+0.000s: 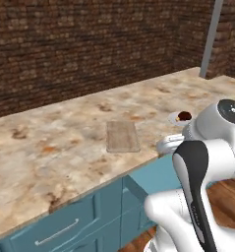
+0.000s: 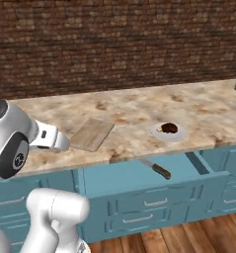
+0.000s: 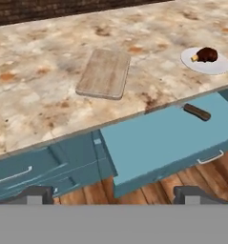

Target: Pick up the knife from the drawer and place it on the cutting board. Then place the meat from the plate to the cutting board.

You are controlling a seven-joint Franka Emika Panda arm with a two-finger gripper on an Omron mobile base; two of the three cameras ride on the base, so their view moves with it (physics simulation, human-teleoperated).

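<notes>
- The drawer stood pulled out below the marbled counter, its flat teal floor open to view and its silver bar handle on the front edge.
- The knife lay inside the drawer near the back, toward the end under the plate.
- In the right base view its long axis ran diagonally: the silver blade pointed back toward the counter's edge and the dark brown handle pointed out toward the drawer front.
- In the hand view the handle showed just under the counter's lip, and the blade seemed tucked beneath that lip, though this was hard to make out.
- The cutting board lay flat on the counter with nothing on it, its long axis running from the counter's front edge toward the brick wall.
- The meat sat on the plate, well apart from the board along the counter.
- The gripper hung out in front of the drawer, its fingers spread wide with nothing between them, and touched neither knife nor drawer.
</notes>
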